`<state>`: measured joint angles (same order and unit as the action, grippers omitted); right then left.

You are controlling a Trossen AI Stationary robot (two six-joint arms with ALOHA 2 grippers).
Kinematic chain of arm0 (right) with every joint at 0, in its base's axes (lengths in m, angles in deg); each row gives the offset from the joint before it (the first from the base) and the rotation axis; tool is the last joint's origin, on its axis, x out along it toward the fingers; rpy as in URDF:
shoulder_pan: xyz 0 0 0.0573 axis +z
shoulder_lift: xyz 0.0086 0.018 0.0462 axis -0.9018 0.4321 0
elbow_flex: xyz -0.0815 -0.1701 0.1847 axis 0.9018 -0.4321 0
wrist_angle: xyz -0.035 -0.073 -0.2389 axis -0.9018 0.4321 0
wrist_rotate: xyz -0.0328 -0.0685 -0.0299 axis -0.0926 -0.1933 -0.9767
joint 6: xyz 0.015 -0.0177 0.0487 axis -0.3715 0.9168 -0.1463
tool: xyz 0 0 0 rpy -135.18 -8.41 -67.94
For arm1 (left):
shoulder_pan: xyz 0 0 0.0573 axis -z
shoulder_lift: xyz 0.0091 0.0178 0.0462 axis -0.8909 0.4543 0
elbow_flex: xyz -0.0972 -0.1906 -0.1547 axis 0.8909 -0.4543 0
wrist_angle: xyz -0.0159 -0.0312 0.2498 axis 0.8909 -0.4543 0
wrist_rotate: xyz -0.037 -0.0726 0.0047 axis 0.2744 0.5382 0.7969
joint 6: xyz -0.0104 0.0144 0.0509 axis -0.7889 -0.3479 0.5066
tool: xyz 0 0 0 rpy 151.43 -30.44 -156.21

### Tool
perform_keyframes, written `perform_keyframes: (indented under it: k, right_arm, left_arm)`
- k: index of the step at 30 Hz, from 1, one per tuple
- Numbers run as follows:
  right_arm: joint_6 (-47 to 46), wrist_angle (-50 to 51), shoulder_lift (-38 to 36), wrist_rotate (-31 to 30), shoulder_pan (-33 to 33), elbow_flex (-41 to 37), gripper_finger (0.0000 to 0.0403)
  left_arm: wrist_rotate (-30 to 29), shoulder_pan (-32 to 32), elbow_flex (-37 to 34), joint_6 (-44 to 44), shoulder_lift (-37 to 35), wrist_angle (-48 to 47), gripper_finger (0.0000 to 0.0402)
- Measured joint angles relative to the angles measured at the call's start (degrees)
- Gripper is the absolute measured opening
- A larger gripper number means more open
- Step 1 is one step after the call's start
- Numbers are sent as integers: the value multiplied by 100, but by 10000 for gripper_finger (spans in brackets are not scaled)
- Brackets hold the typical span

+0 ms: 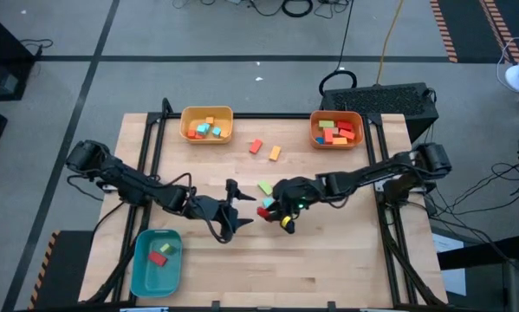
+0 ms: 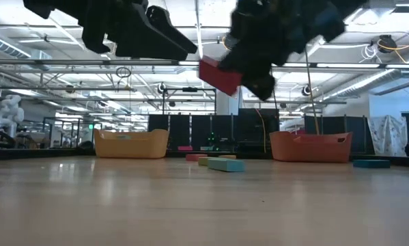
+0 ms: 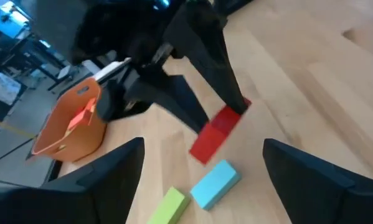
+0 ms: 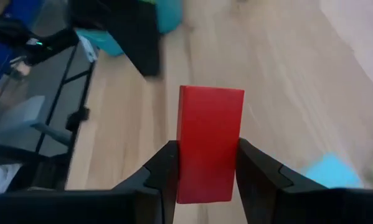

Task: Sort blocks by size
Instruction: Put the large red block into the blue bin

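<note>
My right gripper (image 1: 274, 211) is shut on a red block (image 4: 210, 140) above the middle of the table; the block also shows in the low view (image 2: 220, 75) and the left wrist view (image 3: 218, 134). My left gripper (image 1: 236, 209) is open and empty just left of it, its fingers (image 3: 114, 177) facing the red block. A light blue block (image 1: 269, 201) and a green block (image 1: 265, 186) lie flat on the table beside the right gripper. A red block (image 1: 256, 146) and an orange block (image 1: 275, 152) lie farther back. My right gripper pinches the red block's two long sides (image 4: 181, 163) between its two fingers, near one end. The fingers come slanting down from the table's right side and lie across the block. The other end (image 4: 211, 94) sticks out past the fingertips. The block is tilted and lifted clear (image 2: 220, 75).
A yellow bin (image 1: 186, 124) with several small blocks stands at the back left, an orange bin (image 1: 314, 130) with several blocks at the back right, and a teal bin (image 1: 146, 273) holding a red and a green block at the near left. Bare table lies near and right.
</note>
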<state>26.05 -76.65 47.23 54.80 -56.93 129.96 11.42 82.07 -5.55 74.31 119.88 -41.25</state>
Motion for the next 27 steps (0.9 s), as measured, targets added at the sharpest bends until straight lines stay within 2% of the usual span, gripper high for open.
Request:
perform_keyframes:
  k: [5, 11, 17, 27]
  right_arm:
    - [336, 219, 462, 163, -44, 647, 116]
    - [607, 534, 800, 464, -66, 1145, 116]
    - [652, 518, 843, 606, -71, 1192, 116]
    - [657, 474, 825, 612, -70, 1192, 116]
  left_arm:
    - [234, 0, 0, 39, 0, 55, 320]
    - [583, 0, -1, 276, 0, -152, 285]
    - [977, 9, -2, 451, 0, -391, 245]
    - [1048, 4, -2, 571, 0, -340, 169]
